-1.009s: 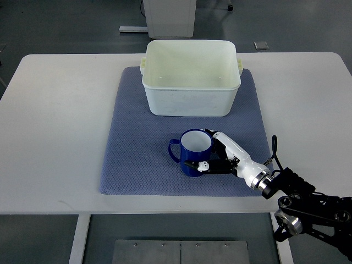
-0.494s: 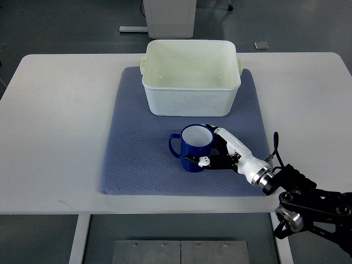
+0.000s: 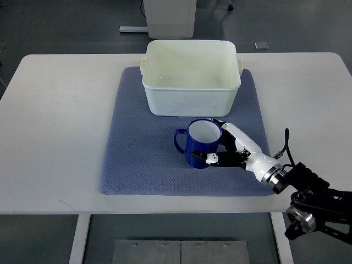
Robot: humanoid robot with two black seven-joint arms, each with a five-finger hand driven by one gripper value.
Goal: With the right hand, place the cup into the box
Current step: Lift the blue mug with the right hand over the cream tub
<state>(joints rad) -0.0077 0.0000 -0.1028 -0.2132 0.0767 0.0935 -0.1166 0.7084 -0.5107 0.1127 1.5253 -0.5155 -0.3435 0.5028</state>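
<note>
The white desk (image 3: pixel 60 132) fills most of the top view, and a blue-grey textured mat (image 3: pixel 137 154) lies across its middle. On the mat toward 12 o'clock stands the box (image 3: pixel 191 99), a white plastic tub with rounded corners and small lugs on its short sides, open upward with nothing showing inside.

Just toward 6 o'clock of the box, apart from its front wall, is the cup (image 3: pixel 201 144), a dark blue mug with a white inside. Its mouth faces up and slightly toward the camera, and its handle points to 9 o'clock. Its base is raised a little off the mat.

The right hand (image 3: pixel 231 149) reaches in from 4 o'clock and is clamped on the cup. Its white fingers (image 3: pixel 233 133) curve around the side at 3 o'clock, and the thumb, black-tipped with a white band behind the tip, presses on the front of the cup wall at about 6 o'clock. Behind the hand, the silver wrist and black forearm run off toward the lower right corner, past the desk edge.

At the very top, beyond the desk, a white cabinet base (image 3: pixel 170 16) stands on the grey floor.
</note>
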